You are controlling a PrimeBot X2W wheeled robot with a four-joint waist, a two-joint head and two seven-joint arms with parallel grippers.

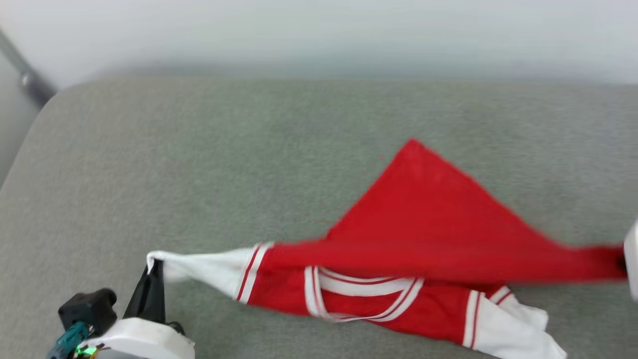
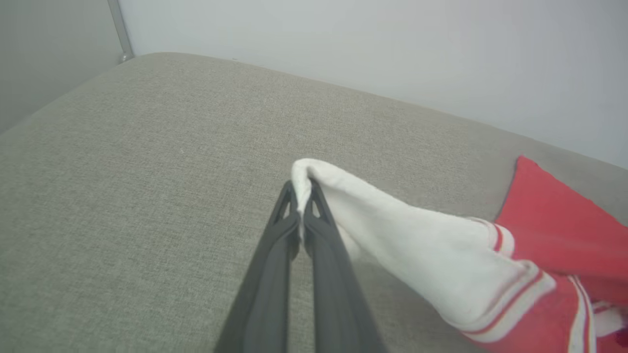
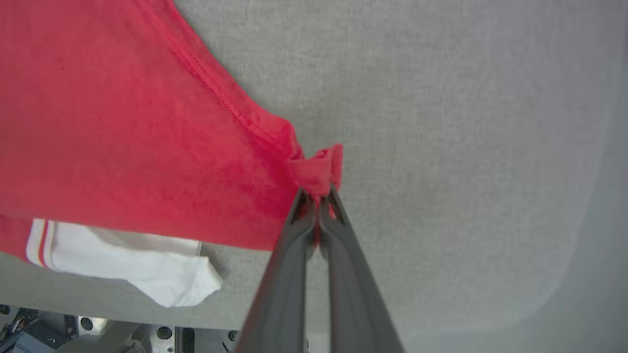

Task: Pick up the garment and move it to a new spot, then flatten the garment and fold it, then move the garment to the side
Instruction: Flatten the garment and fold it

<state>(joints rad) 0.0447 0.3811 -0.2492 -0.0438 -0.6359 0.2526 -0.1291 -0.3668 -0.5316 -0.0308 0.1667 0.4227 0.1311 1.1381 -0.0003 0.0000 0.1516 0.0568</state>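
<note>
The garment (image 1: 423, 219), a red shirt with white sleeves and a striped collar, is stretched across the grey cushion (image 1: 199, 164), partly folded over itself. My left gripper (image 1: 152, 267) is shut on the end of a white sleeve (image 2: 392, 235) at the lower left. In the left wrist view the left gripper (image 2: 301, 189) pinches the sleeve's edge between its dark fingers. My right gripper (image 3: 319, 193) is shut on a bunched red corner of the garment (image 3: 122, 122), lifted a little above the cushion. The other white sleeve (image 1: 518, 324) lies at the lower right.
The cushion's (image 3: 466, 122) rounded edges run along the left and the back, with a pale wall (image 1: 319, 30) behind. A grey metal post (image 1: 25, 70) stands at the far left corner. Robot base parts (image 3: 98, 336) show below the cushion's near edge.
</note>
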